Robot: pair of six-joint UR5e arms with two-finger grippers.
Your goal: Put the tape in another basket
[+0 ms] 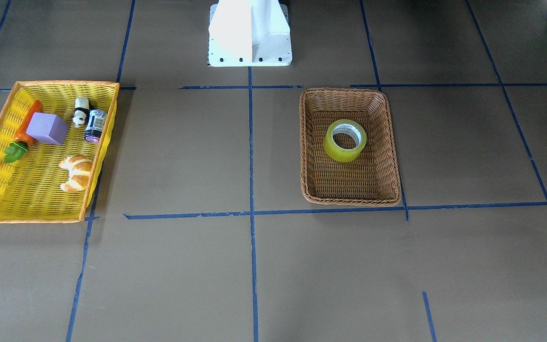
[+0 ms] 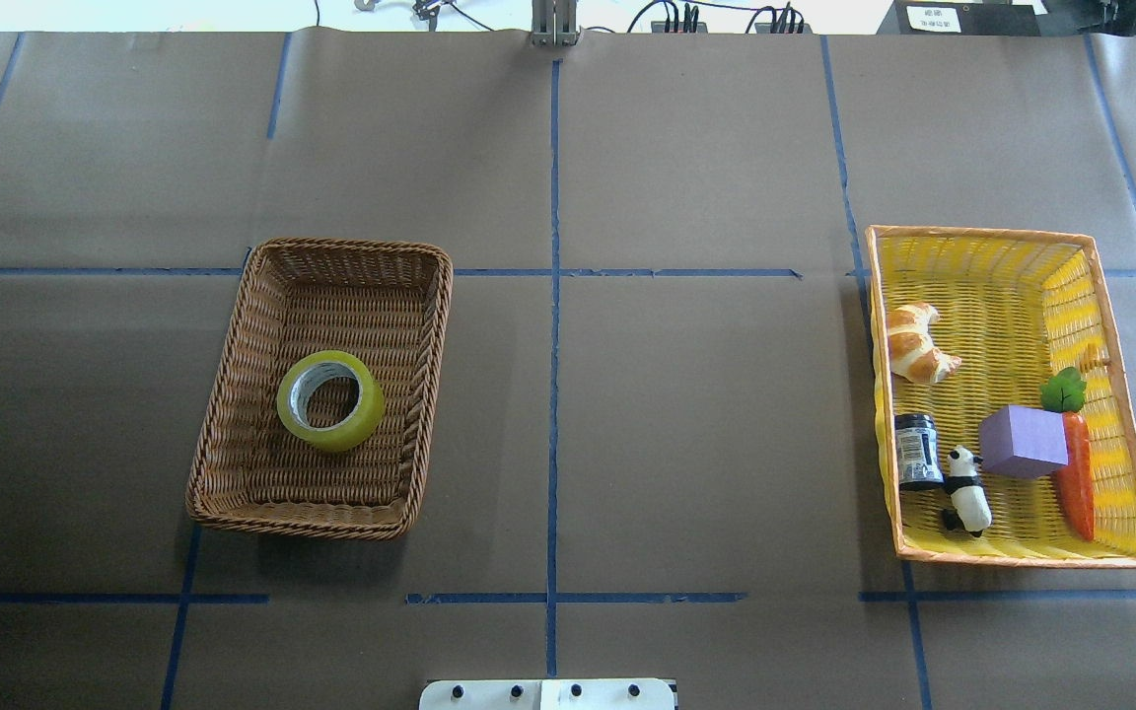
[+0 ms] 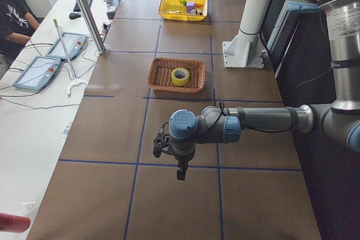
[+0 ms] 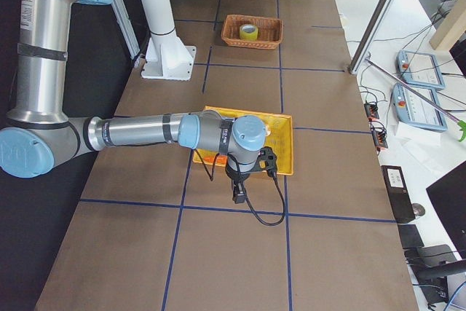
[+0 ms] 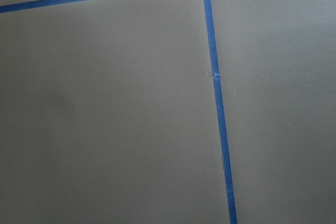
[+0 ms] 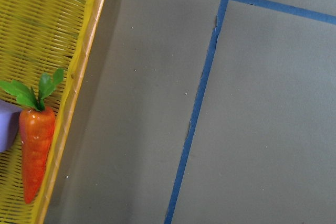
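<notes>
From the front the tape point(image 1: 344, 140) lies flat in the wicker basket point(image 1: 311, 156), hole up for grasping; overhead shows the yellow tray point(image 2: 1125, 434) well apart; side views show the left gripper point(image 3: 179, 167) and right gripper point(image 4: 239, 189) far off, their opening indiscernible.

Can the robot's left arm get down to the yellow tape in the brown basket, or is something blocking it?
Probably yes. The tape lies flat and alone in the open-topped basket, on the left arm's side. Nothing covers it, so the way in from above looks free.
</notes>
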